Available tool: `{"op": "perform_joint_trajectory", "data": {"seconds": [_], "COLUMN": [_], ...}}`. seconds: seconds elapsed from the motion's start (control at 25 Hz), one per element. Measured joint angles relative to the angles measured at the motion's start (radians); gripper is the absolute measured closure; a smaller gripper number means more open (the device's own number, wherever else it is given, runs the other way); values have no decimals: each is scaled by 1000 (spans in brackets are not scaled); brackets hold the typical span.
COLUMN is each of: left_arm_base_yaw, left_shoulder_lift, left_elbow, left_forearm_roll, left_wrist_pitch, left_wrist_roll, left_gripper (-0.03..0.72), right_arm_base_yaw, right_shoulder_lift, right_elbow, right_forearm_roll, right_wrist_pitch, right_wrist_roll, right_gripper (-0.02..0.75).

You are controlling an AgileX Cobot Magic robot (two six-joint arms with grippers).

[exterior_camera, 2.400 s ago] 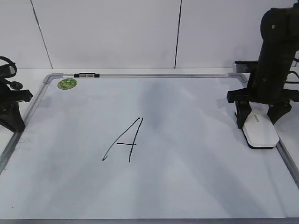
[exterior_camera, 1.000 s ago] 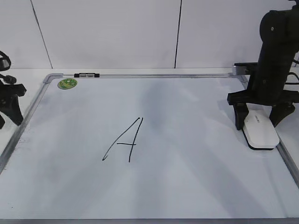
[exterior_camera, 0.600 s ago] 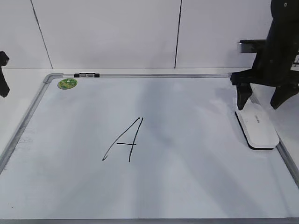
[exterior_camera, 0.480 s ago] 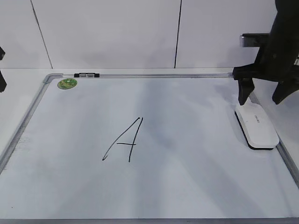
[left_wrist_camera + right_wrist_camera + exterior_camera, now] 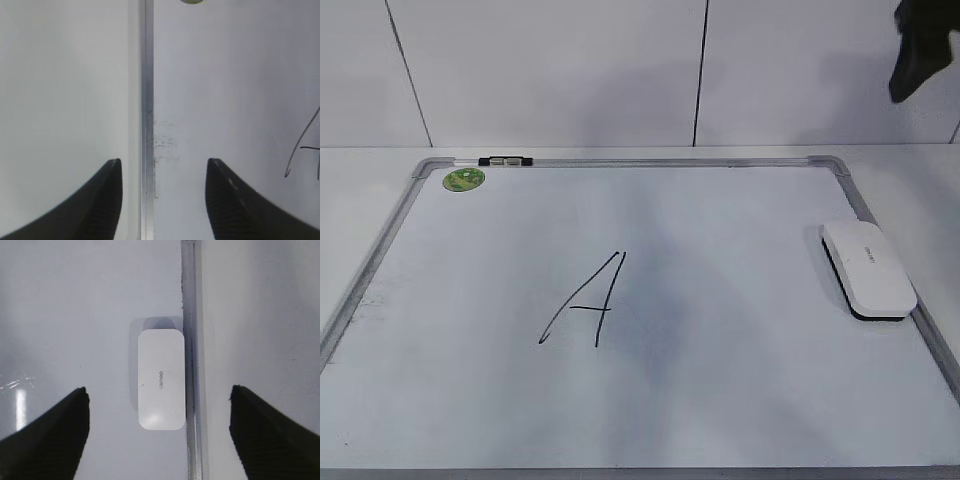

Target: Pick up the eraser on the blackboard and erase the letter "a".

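Observation:
The white eraser (image 5: 868,268) lies flat on the blackboard (image 5: 720,230) against its right frame; it also shows in the right wrist view (image 5: 161,386). My right gripper (image 5: 159,390) is open and empty, high above the eraser. Only a dark part of the right arm (image 5: 920,40) shows at the top right of the exterior view. My left gripper (image 5: 163,161) is open and empty above the board's left frame (image 5: 146,100). A tall capital "A" (image 5: 588,302) is drawn mid-board. No small letter "a" shows anywhere.
A round green sticker (image 5: 464,180) sits in the far left corner of the board. A small black-and-silver clip (image 5: 505,160) is on the far frame. A white wall stands behind the table.
My right gripper has risen from around the eraser, leaving it on the board, and has almost left the exterior view. The left arm has moved out of the exterior view.

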Motion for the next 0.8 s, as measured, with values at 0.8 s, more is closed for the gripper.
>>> {"op": "perform_joint_trajectory", "data": {"seconds": [0.8], "left_arm_base_yaw": [-104], "left_shoulder_lift": [-576], "left_elbow": [0], "left_forearm_roll": [23], "left_wrist_pitch": [67], "left_wrist_roll": [-42], "left_gripper": [285], "right_arm_base_yaw": [45], "right_shoulder_lift": [-637], "right_elbow": [388], "right_forearm_roll": [36], "right_wrist_pitch": [25], "right_wrist_roll": [47], "right_gripper": [136]}}
